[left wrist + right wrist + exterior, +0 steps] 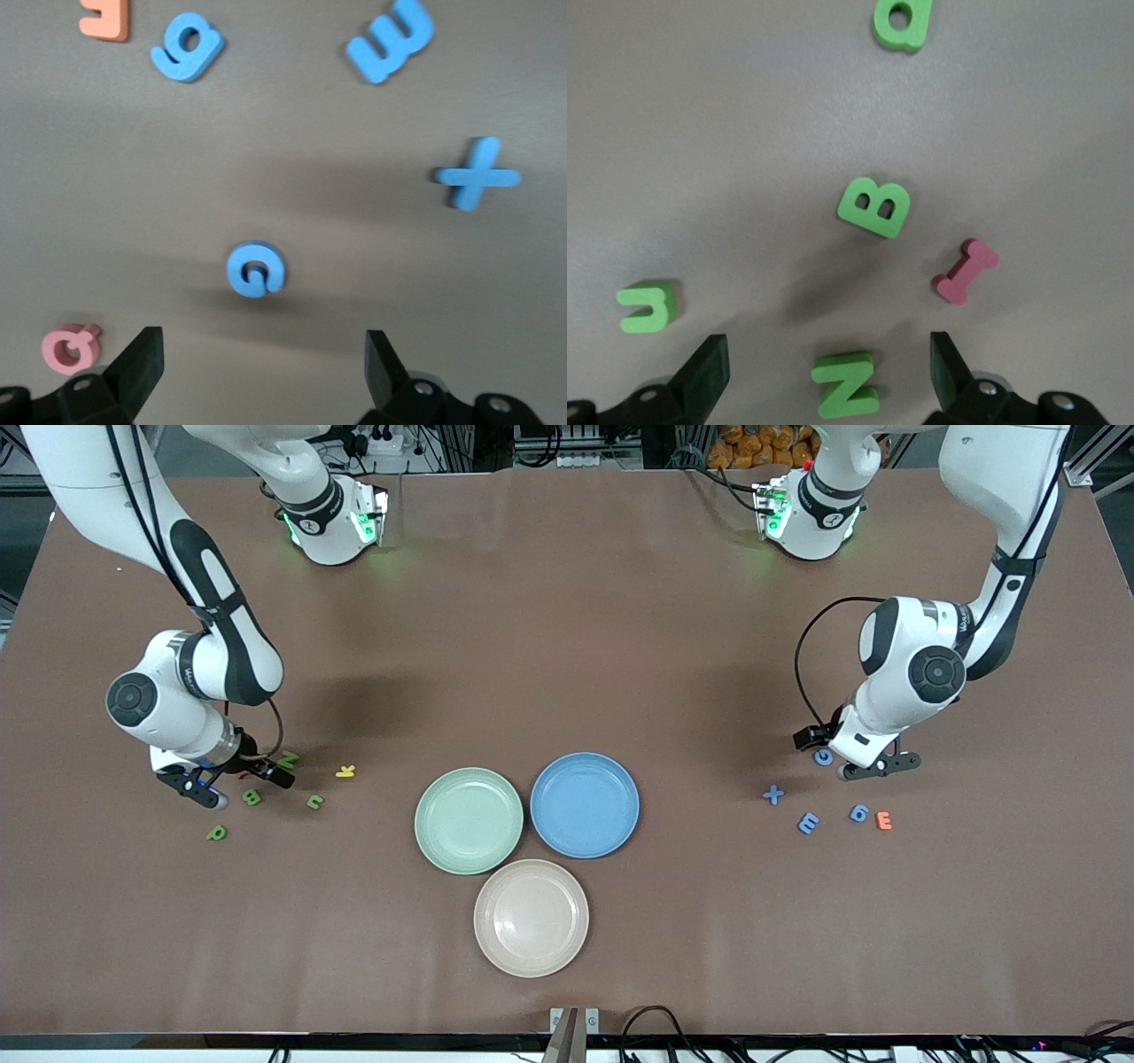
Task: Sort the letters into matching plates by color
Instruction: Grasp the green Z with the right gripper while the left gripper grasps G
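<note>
Three empty plates sit mid-table: pale green (469,820), blue (584,804), and beige-pink (531,918) nearest the front camera. My right gripper (248,786) (830,367) hangs open low over the green letters, and a green N (846,384) (288,760) lies flat between its fingers, untouched. Around it are a green B (873,207), a green u (648,306), a green P (217,833) and a pink-red I (966,271). My left gripper (833,755) (263,363) is open over a blue G (256,269) (823,756), which lies just ahead of its fingertips.
A yellow K (345,771) lies between the green letters and the plates. At the left arm's end lie a blue plus (773,794), a blue E (808,823), a blue 6 (858,812), an orange E (883,820) and a pink Q (71,347).
</note>
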